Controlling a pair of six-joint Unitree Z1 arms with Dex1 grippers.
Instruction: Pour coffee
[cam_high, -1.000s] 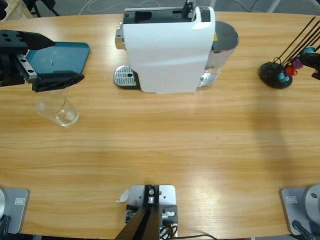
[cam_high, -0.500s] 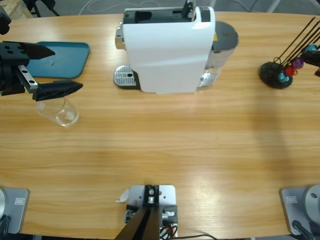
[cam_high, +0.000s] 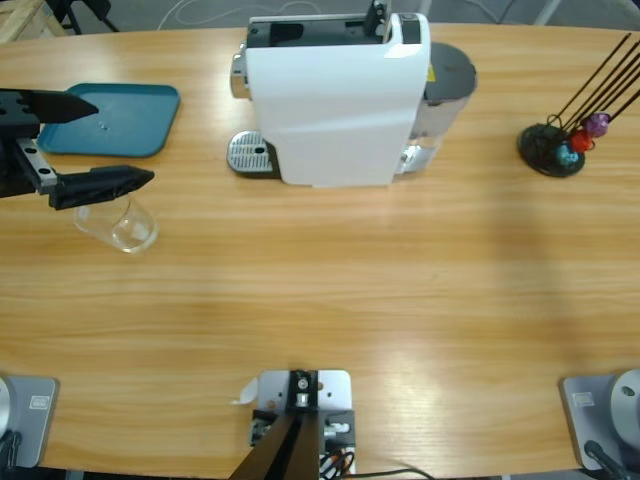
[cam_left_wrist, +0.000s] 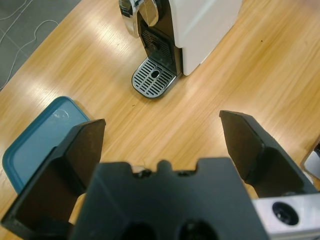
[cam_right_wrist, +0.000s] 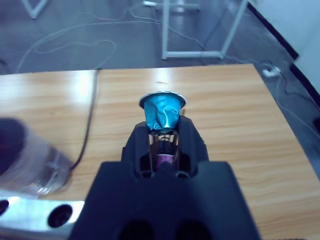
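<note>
My left gripper (cam_high: 120, 140) hangs open at the table's left edge, between the teal tray (cam_high: 120, 120) and a clear glass (cam_high: 118, 222) that stands just in front of it and looks empty. No coffee shows anywhere. The left wrist view looks between the wide-apart jaws of the left gripper (cam_left_wrist: 162, 125) at the white coffee machine (cam_left_wrist: 200, 25) and its round drip grate (cam_left_wrist: 154, 77). My right gripper (cam_right_wrist: 162, 129) is shut on a blue capsule (cam_right_wrist: 162, 111), foil rim up; it is outside the high view.
The white machine (cam_high: 335, 100) stands at the back middle, its drip grate (cam_high: 250, 153) on its left. A black capsule stand (cam_high: 550, 150) with purple, red and blue capsules sits at the right. A blurred clear object (cam_right_wrist: 30, 165) lies left of the right gripper.
My left gripper has barely moved. The right gripper, at the right edge beside the capsule stand before, has left the high view.
</note>
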